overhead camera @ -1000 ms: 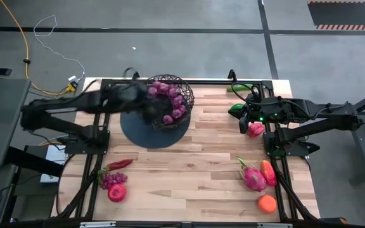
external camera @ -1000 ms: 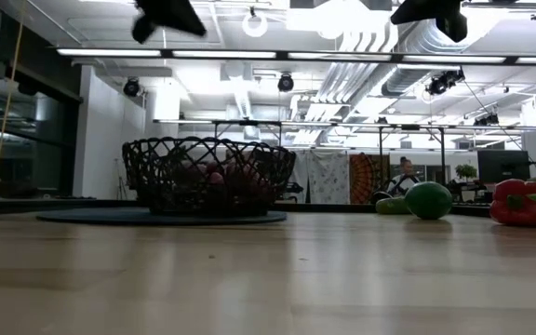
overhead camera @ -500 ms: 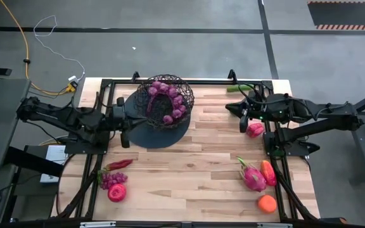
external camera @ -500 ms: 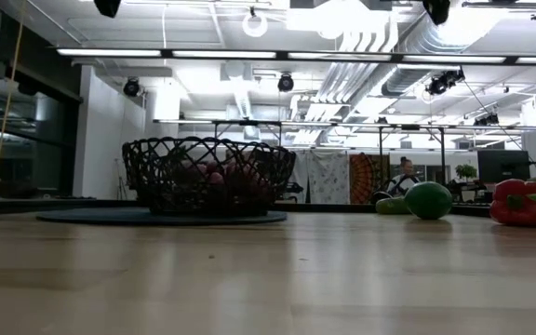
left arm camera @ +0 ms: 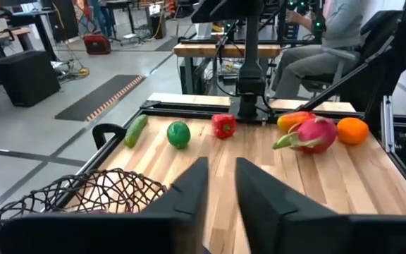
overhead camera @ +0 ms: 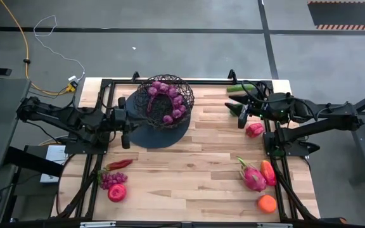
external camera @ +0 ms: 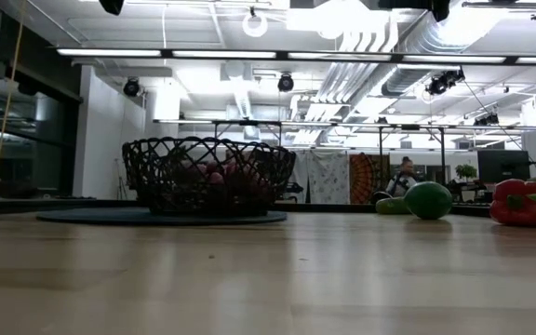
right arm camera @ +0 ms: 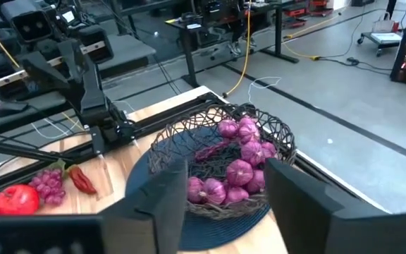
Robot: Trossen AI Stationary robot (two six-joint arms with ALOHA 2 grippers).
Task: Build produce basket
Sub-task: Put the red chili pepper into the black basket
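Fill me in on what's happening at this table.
Two robot arms are filling a wire basket with produce. Purple onions already lie in it. The left gripper hangs open and empty beside the basket; the right gripper is open above the table's far right, holding nothing. The rest of the fruit still waits on the table.

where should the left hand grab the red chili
Grip the red chili across its narrow middle, coming straight down from above. It lies flat on the table beside the grapes, pointing away from them, so its long sides are free. The left hand is nearest.
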